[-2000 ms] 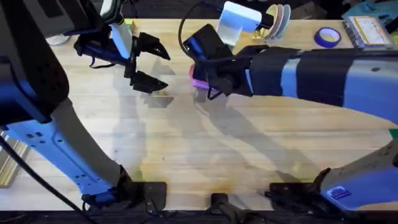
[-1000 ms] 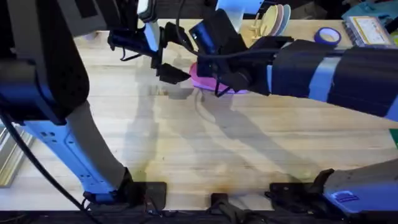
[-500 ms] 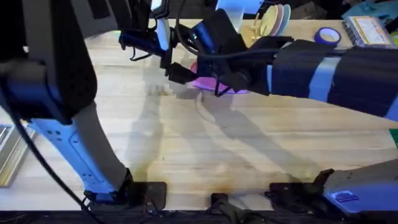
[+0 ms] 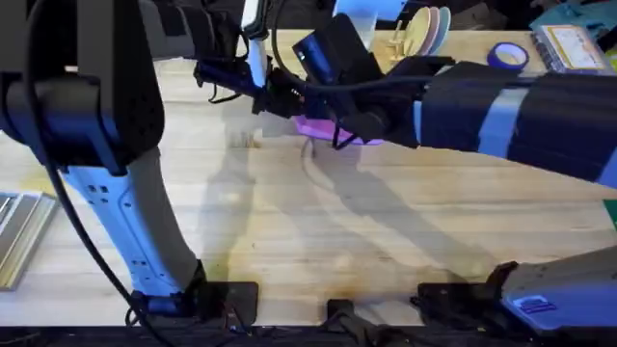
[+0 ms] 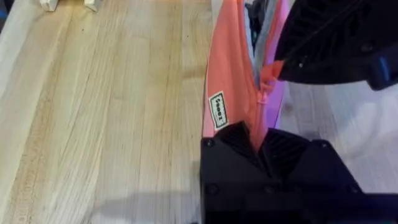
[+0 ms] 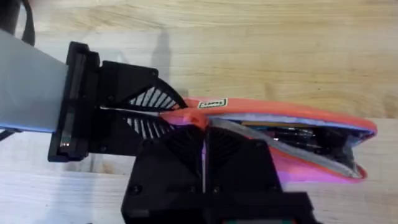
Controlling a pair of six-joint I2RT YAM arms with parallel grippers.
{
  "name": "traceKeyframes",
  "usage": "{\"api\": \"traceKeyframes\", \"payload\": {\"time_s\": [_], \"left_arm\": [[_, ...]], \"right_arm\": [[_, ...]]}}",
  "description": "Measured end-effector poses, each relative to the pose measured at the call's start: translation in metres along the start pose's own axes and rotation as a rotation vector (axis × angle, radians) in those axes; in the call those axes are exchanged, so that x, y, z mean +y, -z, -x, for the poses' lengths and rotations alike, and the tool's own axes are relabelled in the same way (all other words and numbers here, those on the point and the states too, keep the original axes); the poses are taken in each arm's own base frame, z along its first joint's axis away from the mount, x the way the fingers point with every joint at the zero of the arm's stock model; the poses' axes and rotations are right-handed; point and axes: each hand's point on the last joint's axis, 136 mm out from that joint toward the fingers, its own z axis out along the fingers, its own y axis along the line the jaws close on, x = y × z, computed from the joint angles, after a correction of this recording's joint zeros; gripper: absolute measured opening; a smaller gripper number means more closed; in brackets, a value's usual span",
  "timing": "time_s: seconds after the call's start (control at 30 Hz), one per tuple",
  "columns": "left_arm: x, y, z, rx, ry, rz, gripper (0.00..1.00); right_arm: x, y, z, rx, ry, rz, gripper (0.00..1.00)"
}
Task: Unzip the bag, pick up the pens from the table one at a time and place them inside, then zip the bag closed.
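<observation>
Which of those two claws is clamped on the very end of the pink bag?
The left claw: it pinches the closed end tip of the bag, beside the white label. The right claw sits at the zipper instead.

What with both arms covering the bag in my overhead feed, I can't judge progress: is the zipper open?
Observer: Yes. In the right wrist view the bag gapes open along most of its top, with the dark lining showing.
Operator: Who is holding it?
Observer: The left claw is clamped on the bag's end, beside its white label.
Operator: And the right one?
Observer: The right claw is shut on the zipper right next to the left claw; the open stretch lies beyond it.
</observation>
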Motion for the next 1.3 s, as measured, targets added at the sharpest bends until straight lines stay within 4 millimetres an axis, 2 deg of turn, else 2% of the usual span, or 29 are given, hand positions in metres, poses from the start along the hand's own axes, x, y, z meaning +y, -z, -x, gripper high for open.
{"api": "traceKeyframes", "payload": {"time_s": [0.13,0.2,0.23,0.4,0.7,0.73,0.97,1.13,1.17,1.3], "left_arm": [[0.0,0.0,0.0,0.0,0.0,0.0,0.045],[0.0,0.0,0.0,0.0,0.0,0.0,0.045],[0.0,0.0,0.0,-0.001,0.0,0.0,0.043],[0.0,0.0,0.001,-0.005,-0.003,0.001,0.043],[0.0,-0.001,0.001,-0.005,-0.004,-0.001,0.043],[-0.001,-0.002,0.003,-0.008,-0.006,-0.005,0.043],[-0.002,-0.004,0.004,-0.009,-0.008,-0.009,0.043],[-0.003,-0.007,0.007,-0.018,-0.012,-0.018,0.043],[-0.005,-0.01,0.009,-0.021,-0.016,-0.026,0.043],[-0.005,-0.01,0.009,-0.024,-0.016,-0.026,0.043]], "right_arm": [[-0.003,-0.001,0.001,0.002,0.035,-0.006,0.03],[-0.016,-0.004,0.0,0.029,0.054,-0.03,0.03],[-0.037,-0.001,0.004,0.054,0.048,-0.066,0.03],[-0.065,0.003,0.01,0.087,0.051,-0.111,0.03],[-0.108,-0.002,0.007,0.161,0.045,-0.19,0.03],[-0.125,-0.004,0.007,0.182,0.021,-0.217,0.03],[-0.174,-0.006,0.01,0.22,-0.053,-0.311,0.03],[-0.194,-0.008,0.013,0.227,-0.102,-0.332,0.031],[-0.206,-0.008,0.011,0.252,-0.141,-0.328,0.031],[-0.213,-0.01,0.007,0.281,-0.184,-0.299,0.031]]}}
